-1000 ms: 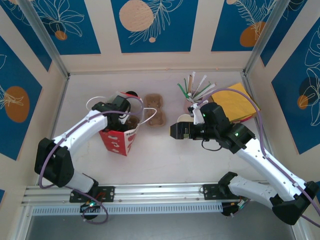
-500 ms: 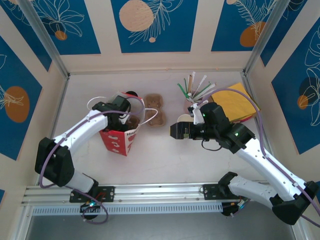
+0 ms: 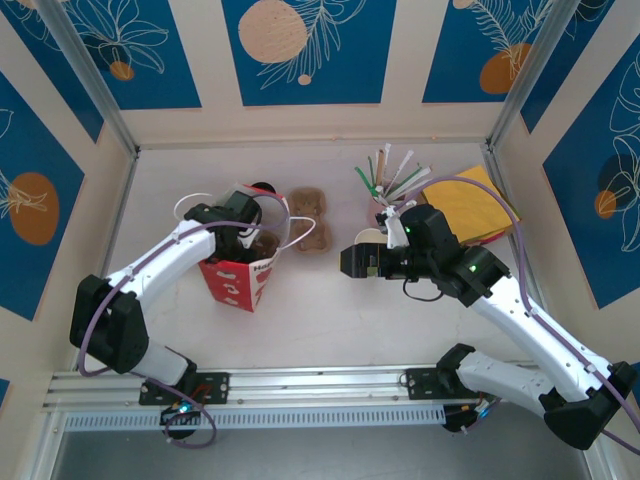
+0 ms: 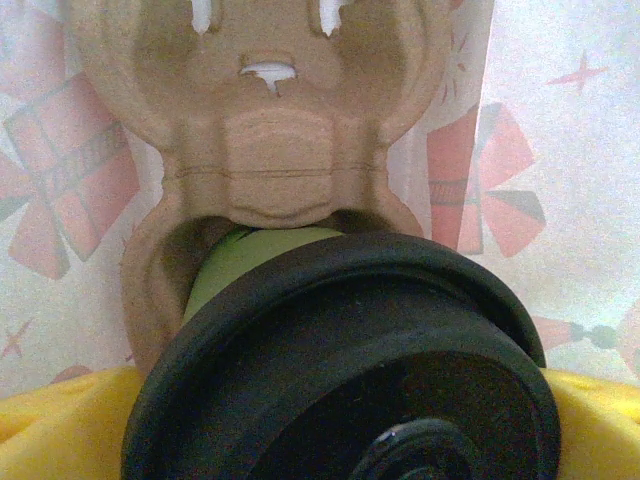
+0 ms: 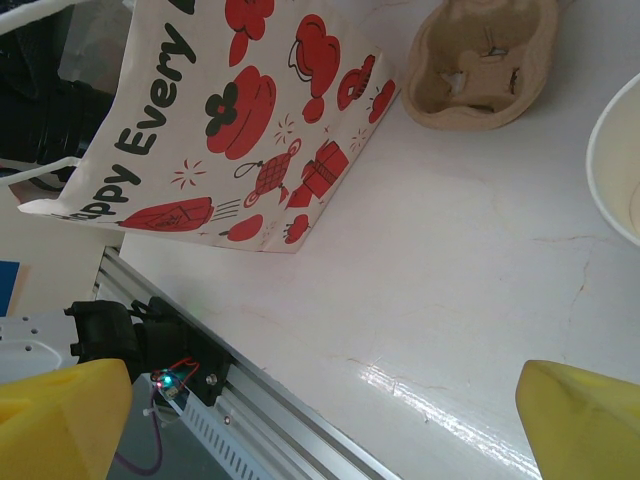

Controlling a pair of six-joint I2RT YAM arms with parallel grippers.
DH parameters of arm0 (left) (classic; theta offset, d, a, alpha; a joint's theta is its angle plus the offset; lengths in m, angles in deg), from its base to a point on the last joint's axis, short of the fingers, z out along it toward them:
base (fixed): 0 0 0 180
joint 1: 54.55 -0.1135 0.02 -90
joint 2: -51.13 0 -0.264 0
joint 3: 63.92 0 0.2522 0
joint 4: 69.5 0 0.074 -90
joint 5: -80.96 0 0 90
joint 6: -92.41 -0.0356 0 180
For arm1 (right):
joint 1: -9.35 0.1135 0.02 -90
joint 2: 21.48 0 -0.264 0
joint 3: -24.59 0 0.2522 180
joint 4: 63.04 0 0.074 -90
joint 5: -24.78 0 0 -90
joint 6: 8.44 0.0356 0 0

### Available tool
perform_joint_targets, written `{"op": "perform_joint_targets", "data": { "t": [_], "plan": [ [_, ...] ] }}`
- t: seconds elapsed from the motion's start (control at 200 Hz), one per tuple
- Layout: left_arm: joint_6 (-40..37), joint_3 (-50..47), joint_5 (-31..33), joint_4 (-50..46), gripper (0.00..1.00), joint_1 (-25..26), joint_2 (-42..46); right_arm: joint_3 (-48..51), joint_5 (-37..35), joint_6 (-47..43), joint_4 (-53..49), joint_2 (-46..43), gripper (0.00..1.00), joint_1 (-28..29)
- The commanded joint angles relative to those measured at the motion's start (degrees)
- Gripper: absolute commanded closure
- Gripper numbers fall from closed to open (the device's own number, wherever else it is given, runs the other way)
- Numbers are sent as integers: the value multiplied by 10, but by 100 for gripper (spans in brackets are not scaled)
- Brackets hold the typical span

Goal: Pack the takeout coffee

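Item 1, takeout coffee (image 4: 340,340): green paper cup with a black lid, seated in one well of a brown pulp carrier (image 4: 270,150) inside the gift bag (image 3: 238,272). In the left wrist view it lies at 6 o'clock of that carrier's centre ridge. Item 2, gift bag: white with red festive prints, upright with its mouth open, at 9 o'clock of the table (image 3: 330,320) centre, white loop handles (image 3: 296,228) spread outward. Item 3, left gripper (image 3: 252,238): lowered into the bag mouth, jaws spread wide, one yellow finger (image 4: 60,430) on each side of the lid. Item 4, right gripper (image 3: 348,262): at 3 o'clock of the bag and well apart from it, jaws fully parted, nothing between its yellow fingers (image 5: 580,420), bare tabletop beneath. Item 5, second pulp carrier (image 3: 308,220): empty, flat on the table, just beside the bag at its 2 o'clock. Item 6, lidless cup (image 3: 372,238) with white inside: at 3 o'clock of the second carrier, partly under the right arm. Item 7, bundle of straws and stirrers (image 3: 392,172): at 1 o'clock of table centre. Item 8, yellow flat packet (image 3: 472,205): at 2 o'clock, beside the straws.
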Motion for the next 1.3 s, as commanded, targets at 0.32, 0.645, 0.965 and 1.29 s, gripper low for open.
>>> {"op": "perform_joint_targets", "data": {
  "t": [0.32, 0.645, 0.965, 1.29],
  "plan": [
    [1, -11, 32, -46, 6, -7, -24, 2, 10, -2, 4, 3, 1, -3],
    [2, -9, 35, -48, 6, -7, -23, 3, 11, -2, 4, 3, 1, -5],
    [3, -7, 34, -52, 6, -7, -17, 3, 13, -2, 5, 3, 1, -7],
    [3, -4, 34, -57, 6, -7, -12, 3, 14, -1, 4, 3, 1, -7]
  ]
}}
